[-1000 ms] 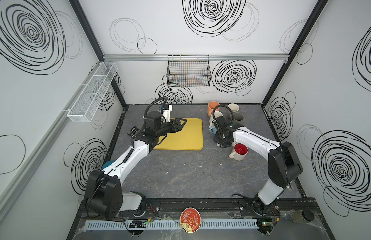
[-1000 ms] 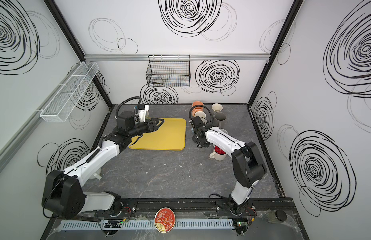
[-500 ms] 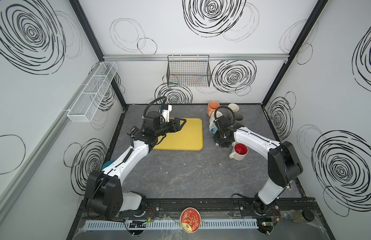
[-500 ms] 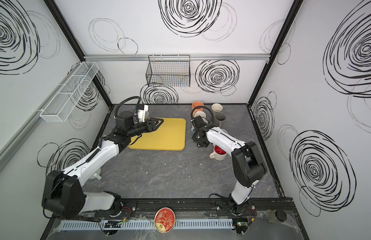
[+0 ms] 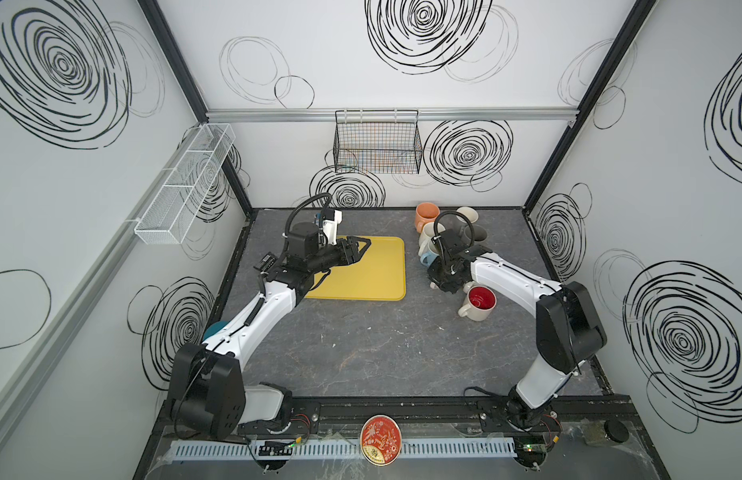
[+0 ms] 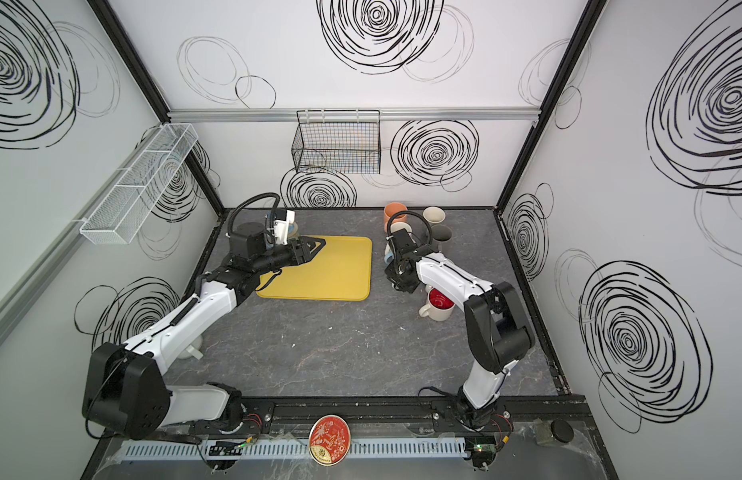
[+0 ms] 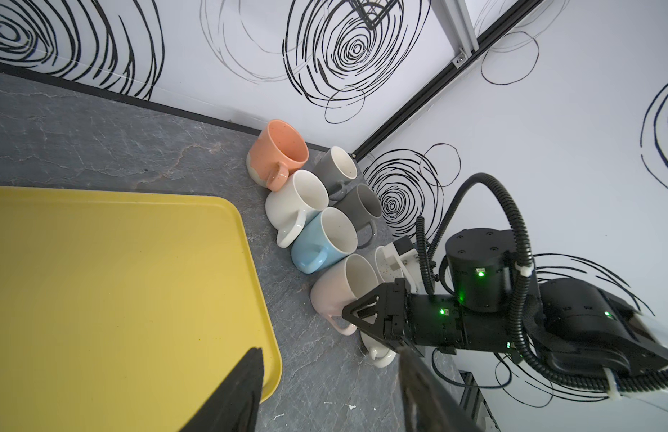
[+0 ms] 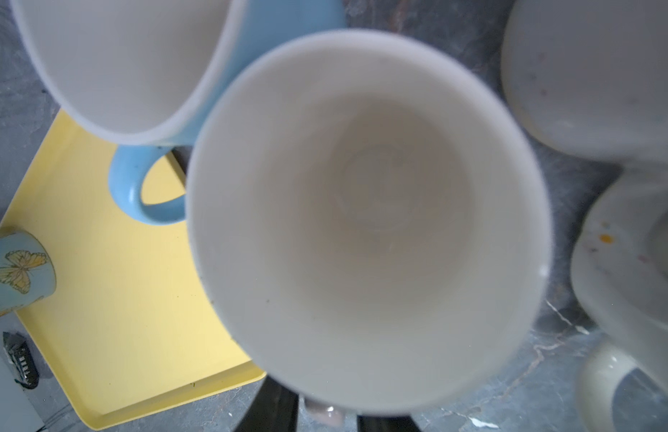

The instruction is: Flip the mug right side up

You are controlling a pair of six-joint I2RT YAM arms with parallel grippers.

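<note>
Already the pink mug stands on its base on the grey table, mouth up, just to the right of the yellow tray. It sits at the near end of a close row made up of an orange mug, a white mug and a blue mug, with the blue one touching or all but touching it. Two grey mugs stand behind that row, toward the corner. In both top views the pink mug is almost wholly hidden under the right gripper, which is low over it and points at its handle side. The right wrist view looks straight down into the mug's pale, empty inside. At that picture's edge the dark fingers stand narrow on either side of a small pink piece, probably the handle. Whether they pinch it or only flank it I cannot tell. A cream mug with a red inside stands upright just beside the right arm, nearer the front. The left gripper hangs over the middle of the tray, toward its back, with its jaws apart and nothing between them.
</note>
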